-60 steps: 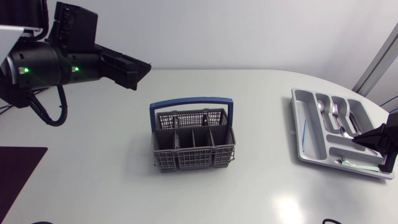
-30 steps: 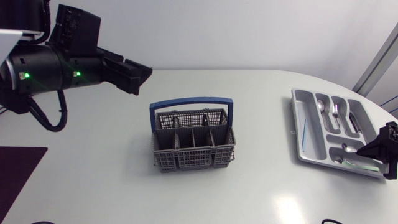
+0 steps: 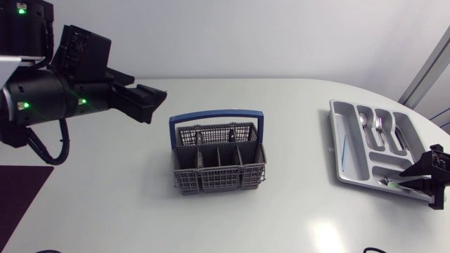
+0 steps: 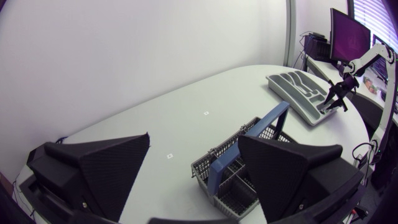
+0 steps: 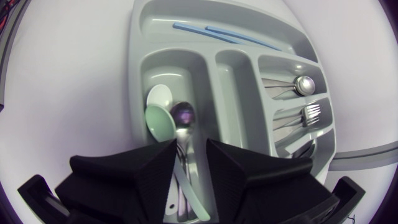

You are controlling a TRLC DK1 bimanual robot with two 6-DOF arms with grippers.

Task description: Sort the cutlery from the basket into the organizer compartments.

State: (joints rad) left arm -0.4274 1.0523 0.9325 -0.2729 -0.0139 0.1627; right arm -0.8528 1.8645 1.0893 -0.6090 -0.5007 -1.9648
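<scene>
The grey cutlery basket with a blue handle stands mid-table. The grey organizer lies at the right and holds a spoon, forks and blue sticks. My right gripper is at its near right end. In the right wrist view that gripper stands slightly open over a compartment. In that compartment lie a metal spoon and pale green spoons. The spoon's handle runs between the fingers. My left gripper hangs open, high and left of the basket.
In the right wrist view, blue sticks lie in the long far slot of the organizer. Another spoon and forks fill its side slots. The organizer sits close to the table's right edge.
My right gripper has slid along the organizer toward its near end, and its fingers have parted around the metal spoon. My left arm has drifted slightly down.
</scene>
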